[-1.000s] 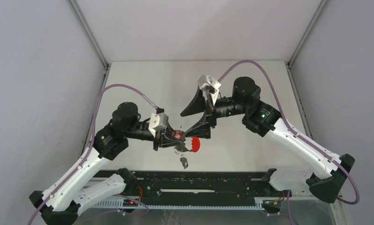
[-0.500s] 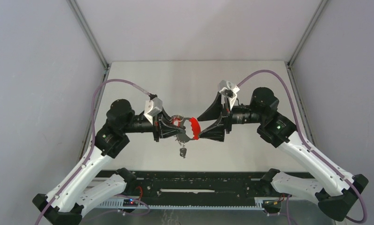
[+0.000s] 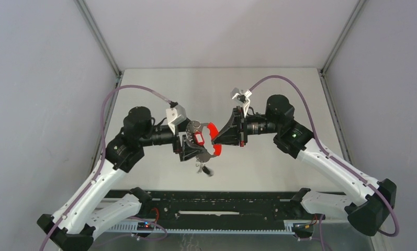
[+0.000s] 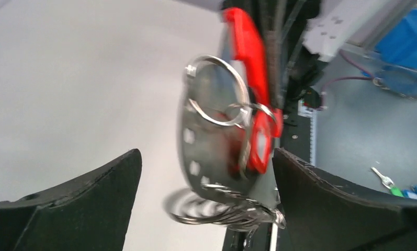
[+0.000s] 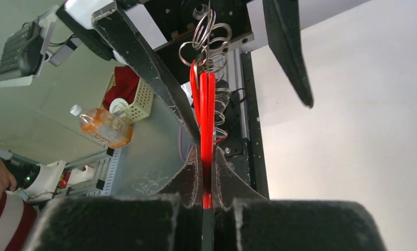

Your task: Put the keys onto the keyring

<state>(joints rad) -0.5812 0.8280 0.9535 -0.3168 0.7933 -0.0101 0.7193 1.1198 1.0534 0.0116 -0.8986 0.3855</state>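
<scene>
Above the table [image 3: 195, 89], right gripper [image 5: 205, 175] has clamped keyring [image 3: 212, 128]; left gripper [image 4: 206, 156] opened.

the keyring [image 3: 213, 129] is held up over the middle of the tabletop [image 3: 222, 89], between the two pincers, with the left pincer [image 3: 194, 142] on its left and the right pincer [image 3: 218, 140] on its right. the right pincer's fingers [image 5: 188, 180] press on both faces of the keyring's right edge, while the left pincer's fingers [image 4: 86, 201] stand one on either side of the keyring, apart from it. the tagged key [image 3: 198, 138] lies against the keyring's left part, and the second key [image 3: 206, 170] dangles beyond it, toward the tabletop's near edge.
</scene>
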